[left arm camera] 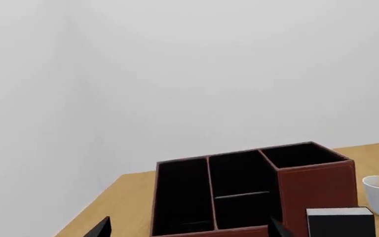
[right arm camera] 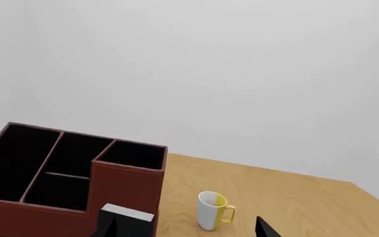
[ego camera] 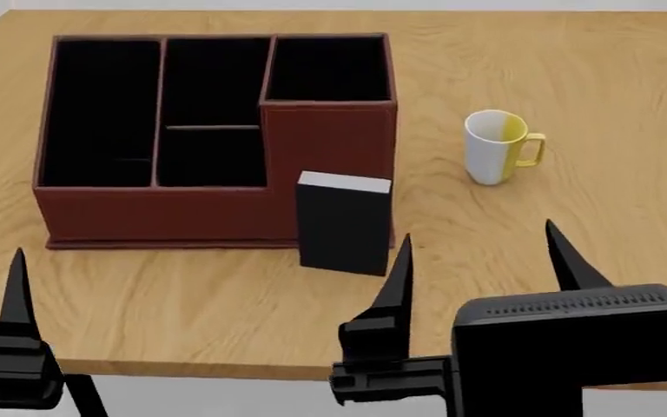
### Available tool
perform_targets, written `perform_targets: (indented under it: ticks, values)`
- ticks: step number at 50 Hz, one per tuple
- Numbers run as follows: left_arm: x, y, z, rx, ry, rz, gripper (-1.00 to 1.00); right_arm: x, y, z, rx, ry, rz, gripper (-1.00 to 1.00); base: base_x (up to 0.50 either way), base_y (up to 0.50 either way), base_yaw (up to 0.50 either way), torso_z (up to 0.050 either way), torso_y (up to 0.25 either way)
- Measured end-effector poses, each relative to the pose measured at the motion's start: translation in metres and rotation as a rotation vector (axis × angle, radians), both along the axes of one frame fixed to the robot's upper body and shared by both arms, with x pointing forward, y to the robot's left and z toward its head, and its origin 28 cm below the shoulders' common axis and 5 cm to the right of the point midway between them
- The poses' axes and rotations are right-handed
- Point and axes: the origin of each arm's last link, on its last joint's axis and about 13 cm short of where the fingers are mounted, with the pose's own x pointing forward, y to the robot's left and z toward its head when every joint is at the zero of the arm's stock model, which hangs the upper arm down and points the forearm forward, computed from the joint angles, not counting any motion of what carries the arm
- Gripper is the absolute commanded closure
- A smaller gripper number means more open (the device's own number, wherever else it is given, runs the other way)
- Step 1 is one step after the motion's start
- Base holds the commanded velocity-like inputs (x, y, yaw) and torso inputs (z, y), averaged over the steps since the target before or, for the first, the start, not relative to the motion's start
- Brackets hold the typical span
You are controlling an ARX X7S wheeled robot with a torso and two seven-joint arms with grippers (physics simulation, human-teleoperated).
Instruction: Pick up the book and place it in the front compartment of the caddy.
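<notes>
Nothing of the task looks done yet: the book [ego camera: 344, 223] stands upright on the table [ego camera: 565, 78] at frame centre against the caddy [ego camera: 214, 221], whose front compartment [ego camera: 212, 156] and other wells look empty, while the right gripper [ego camera: 481, 261] hangs spread and the left gripper [ego camera: 15, 300] is too cropped to tell.

The right gripper [ego camera: 478, 261] hangs with its fingers spread above the near table [ego camera: 565, 95] edge. At its 11 o'clock the book [ego camera: 344, 224] stands upright, just beside the tall red wall of the caddy [ego camera: 329, 143], so that side is blocked. At 12 o'clock stands the mug [ego camera: 497, 146], well apart from the book; bare wood lies between them. The front compartment [ego camera: 213, 157] is open from above.
</notes>
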Motion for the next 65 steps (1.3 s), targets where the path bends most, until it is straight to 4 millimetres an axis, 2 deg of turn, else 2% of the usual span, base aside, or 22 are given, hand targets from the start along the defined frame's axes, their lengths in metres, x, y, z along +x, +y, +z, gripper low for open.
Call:
perform_targets:
  ticks: [65]
  values:
    - [-0.0024,0.0002,0.0018,0.006,-0.010,0.004,-1.00,-0.0041,0.0011,-0.0009,-0.022,-0.001,0.017,-1.00,0.49,0.07,0.00,0.000,0.001]
